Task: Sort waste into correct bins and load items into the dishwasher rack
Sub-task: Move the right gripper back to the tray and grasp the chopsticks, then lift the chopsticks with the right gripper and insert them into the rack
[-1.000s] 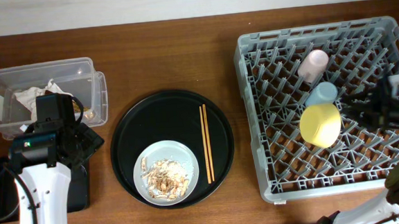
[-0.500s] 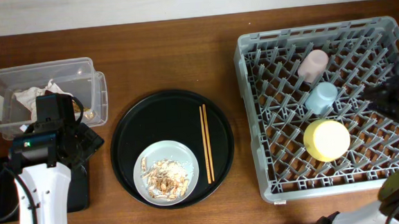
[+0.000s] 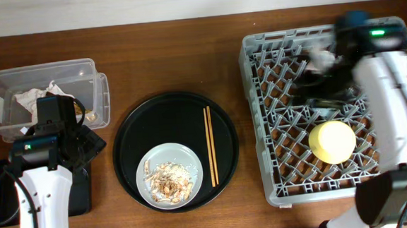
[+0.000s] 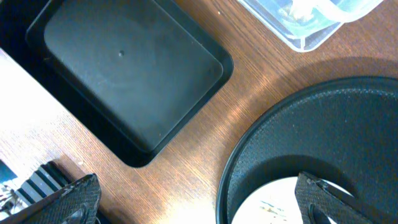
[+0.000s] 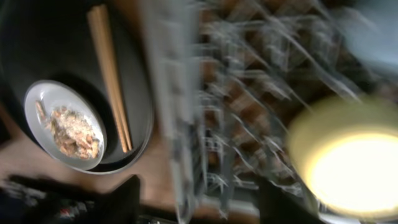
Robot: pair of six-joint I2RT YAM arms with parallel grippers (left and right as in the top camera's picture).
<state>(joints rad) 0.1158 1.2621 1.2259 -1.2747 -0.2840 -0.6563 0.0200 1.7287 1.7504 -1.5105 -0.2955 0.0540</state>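
Note:
The grey dishwasher rack (image 3: pixel 278 173) stands at the right and holds the yellow bowl (image 3: pixel 332 141). My right gripper (image 3: pixel 312 83) is blurred over the rack's far middle, open and empty. It hides the light blue cup and most of the pink cup (image 3: pixel 320 56). The right wrist view shows the bowl (image 5: pixel 348 162), chopsticks (image 5: pixel 109 74) and the white plate (image 5: pixel 43 99) between open fingers (image 5: pixel 205 202). The plate (image 3: pixel 185 157) with food scraps (image 3: pixel 168 180) and the chopsticks (image 3: pixel 211 156) lie on the round black tray. My left gripper (image 4: pixel 199 205) is open and empty over the table.
The clear box (image 3: pixel 80 72) with white napkins (image 3: pixel 36 96) is at the far left. The shallow black tray (image 4: pixel 124 68) lies in front of it, partly under my left arm. The round black tray (image 3: pixel 131 143) sits mid-table.
My right arm has swung from the rack's right edge to over its far middle, covering the cups. The yellow bowl, tilted a second ago, now lies flat. The left arm has not moved.

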